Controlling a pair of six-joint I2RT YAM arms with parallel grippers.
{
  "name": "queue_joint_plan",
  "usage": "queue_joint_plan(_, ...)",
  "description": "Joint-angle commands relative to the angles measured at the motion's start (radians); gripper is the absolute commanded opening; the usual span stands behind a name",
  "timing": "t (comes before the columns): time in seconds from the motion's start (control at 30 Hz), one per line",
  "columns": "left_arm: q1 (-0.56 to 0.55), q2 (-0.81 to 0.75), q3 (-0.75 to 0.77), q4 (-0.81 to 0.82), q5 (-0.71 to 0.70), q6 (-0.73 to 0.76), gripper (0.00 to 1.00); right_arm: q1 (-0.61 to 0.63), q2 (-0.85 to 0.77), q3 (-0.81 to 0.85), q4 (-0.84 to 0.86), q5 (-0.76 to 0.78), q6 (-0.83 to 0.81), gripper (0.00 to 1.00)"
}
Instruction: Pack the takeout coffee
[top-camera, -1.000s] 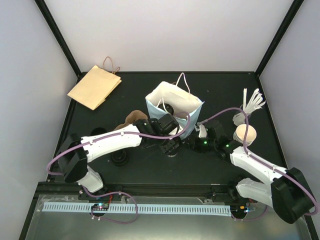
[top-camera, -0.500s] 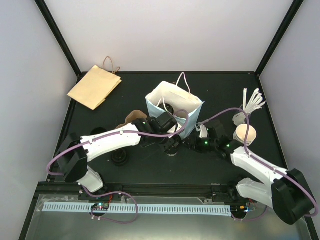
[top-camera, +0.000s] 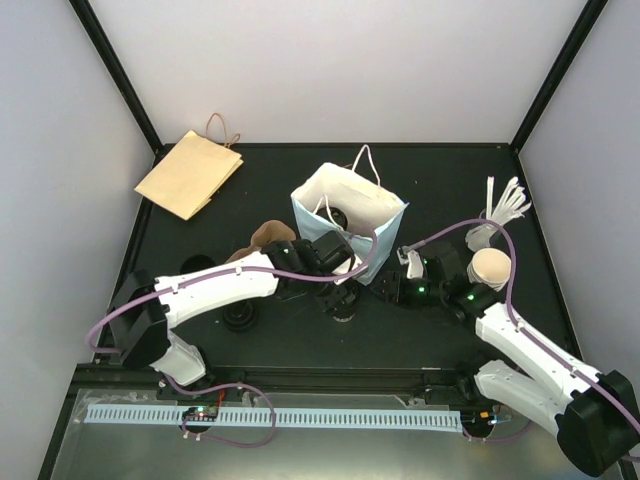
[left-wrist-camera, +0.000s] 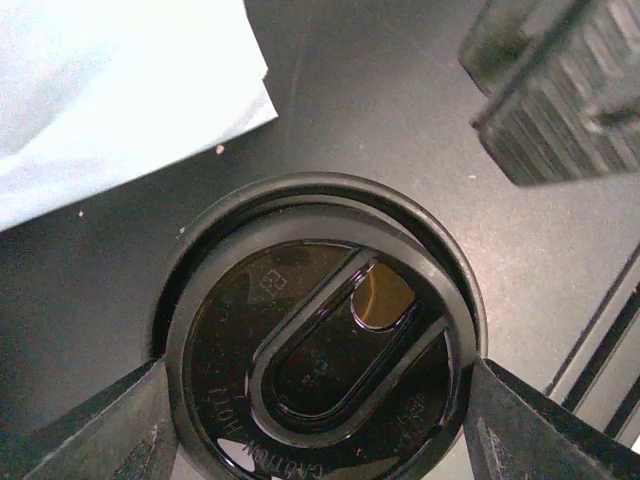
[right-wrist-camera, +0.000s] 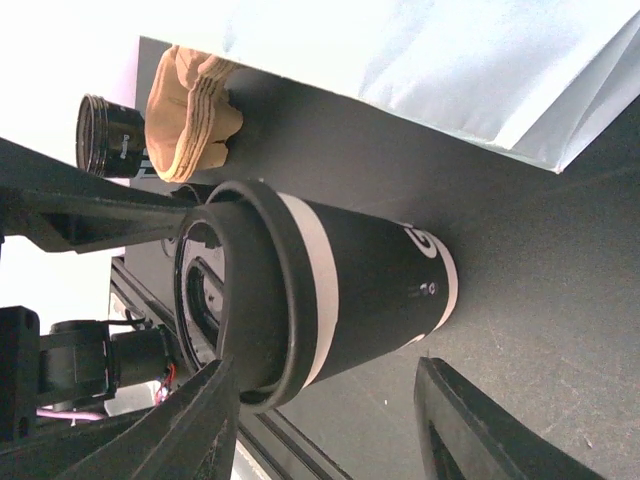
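The takeout coffee (top-camera: 343, 312) stands upright on the black table just in front of the light blue bag (top-camera: 350, 215). It is a black cup with white bands and a round black lid (left-wrist-camera: 320, 350). My left gripper (top-camera: 338, 288) reaches down over it. In the left wrist view its fingers press both sides of the lid rim, the left gripper (left-wrist-camera: 320, 425) shut on it. My right gripper (top-camera: 384, 292) is to the cup's right. The right gripper (right-wrist-camera: 325, 420) is open, and the cup lies beyond its fingertips.
The blue bag stands open with a dark lidded cup (top-camera: 338, 216) inside. A flat brown bag (top-camera: 190, 172) lies far left. Brown cup carriers, loose black lids (top-camera: 240, 316), stacked white cups (top-camera: 490, 268) and white stirrers (top-camera: 505, 205) surround the work spot.
My right gripper has opened wider and drawn back to the right, away from the cup. The left gripper stays on the lid.
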Motion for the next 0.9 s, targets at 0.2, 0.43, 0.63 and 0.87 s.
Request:
queue_joint_plan(0.2, -0.047, -0.057, -0.062, -0.123, 0.046, -0.014, 0.64, 0.002, -0.033, -0.010, -0.019, -0.054, -0.055, 0.51)
queue_joint_plan(0.43, -0.073, -0.075, -0.096, -0.104, 0.021, -0.008, 0.63, 0.002, -0.047, -0.043, 0.031, -0.083, -0.043, 0.51)
queue_joint_plan(0.63, -0.094, -0.096, -0.114, -0.086, 0.007, -0.008, 0.63, 0.002, -0.081, -0.035, 0.012, -0.009, -0.028, 0.49)
queue_joint_plan(0.87, -0.108, -0.116, -0.137, -0.069, -0.006, -0.009, 0.63, 0.002, -0.130, -0.055, 0.016, 0.005, -0.062, 0.51)
